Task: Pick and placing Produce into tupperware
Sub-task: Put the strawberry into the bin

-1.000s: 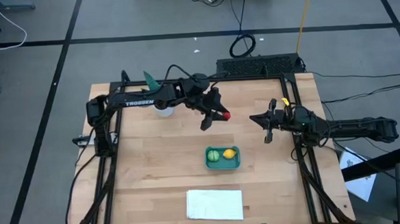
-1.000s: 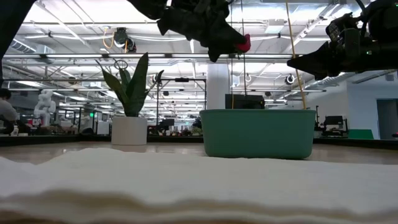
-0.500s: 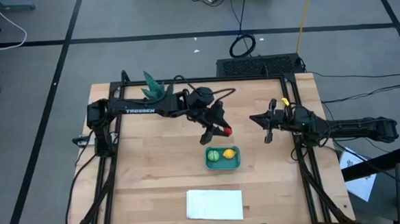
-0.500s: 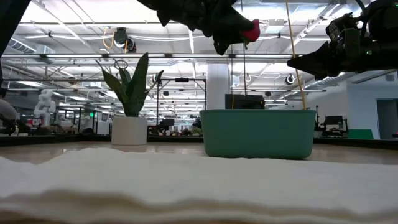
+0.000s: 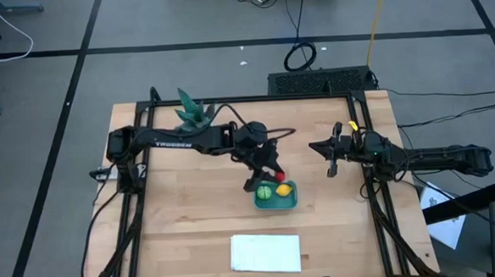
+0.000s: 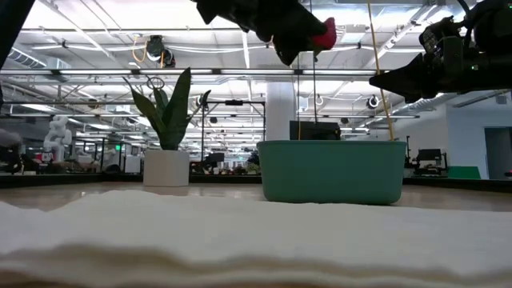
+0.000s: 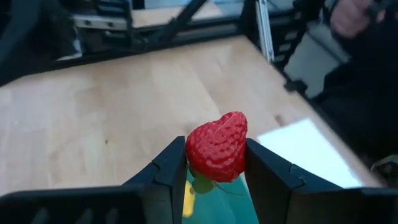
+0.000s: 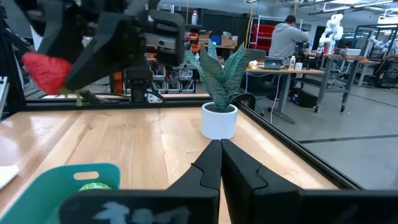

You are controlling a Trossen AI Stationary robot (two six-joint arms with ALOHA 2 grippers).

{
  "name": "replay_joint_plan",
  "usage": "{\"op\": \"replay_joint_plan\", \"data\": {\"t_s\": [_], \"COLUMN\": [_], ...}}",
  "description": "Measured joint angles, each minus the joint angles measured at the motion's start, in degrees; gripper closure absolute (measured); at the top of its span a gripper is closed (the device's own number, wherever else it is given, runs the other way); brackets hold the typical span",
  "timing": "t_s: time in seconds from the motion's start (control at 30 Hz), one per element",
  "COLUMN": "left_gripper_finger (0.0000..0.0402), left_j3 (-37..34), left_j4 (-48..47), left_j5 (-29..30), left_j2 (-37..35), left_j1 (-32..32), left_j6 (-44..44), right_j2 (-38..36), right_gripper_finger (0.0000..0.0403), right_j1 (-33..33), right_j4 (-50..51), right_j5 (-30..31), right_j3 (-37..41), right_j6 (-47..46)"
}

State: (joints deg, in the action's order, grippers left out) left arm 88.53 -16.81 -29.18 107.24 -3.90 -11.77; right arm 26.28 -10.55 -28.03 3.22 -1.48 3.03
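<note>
Strawberry [image 7: 216, 145] | pinched in left gripper [image 7: 215, 163], above tub [image 5: 275, 195] rim at 12 o'clock; lime, lemon inside | right gripper [image 8: 220, 163] shut, idle at 3 o'clock | risk: early release; strawberry bounces off rim

The tupperware [image 6: 331, 171] is sitting on the table [image 6: 448, 197], with a white sheet [image 6: 240, 240] lying in front of it. Above its rim, the left gripper [image 6: 308, 38] is holding a red strawberry [image 6: 324, 34]. The right gripper [image 6: 392, 82] is hanging off to the right of the tupperware. A potted plant [image 6: 168, 132] is standing left of the tupperware.
</note>
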Motion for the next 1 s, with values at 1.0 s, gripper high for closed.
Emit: {"op": "replay_joint_plan", "data": {"t_s": [1.0], "left_gripper_finger": [0.0273], "left_j3": [0.0], "left_j4": [-13.1], "left_j5": [11.3], "left_j2": [2.1], "left_j1": [1.9], "left_j6": [-9.2], "right_j2": [0.1], "right_gripper_finger": [0.0403], "right_j1": [0.0], "right_j4": [-0.6], "right_j5": [0.0], "right_j3": [0.0], "right_j6": [-0.4]}}
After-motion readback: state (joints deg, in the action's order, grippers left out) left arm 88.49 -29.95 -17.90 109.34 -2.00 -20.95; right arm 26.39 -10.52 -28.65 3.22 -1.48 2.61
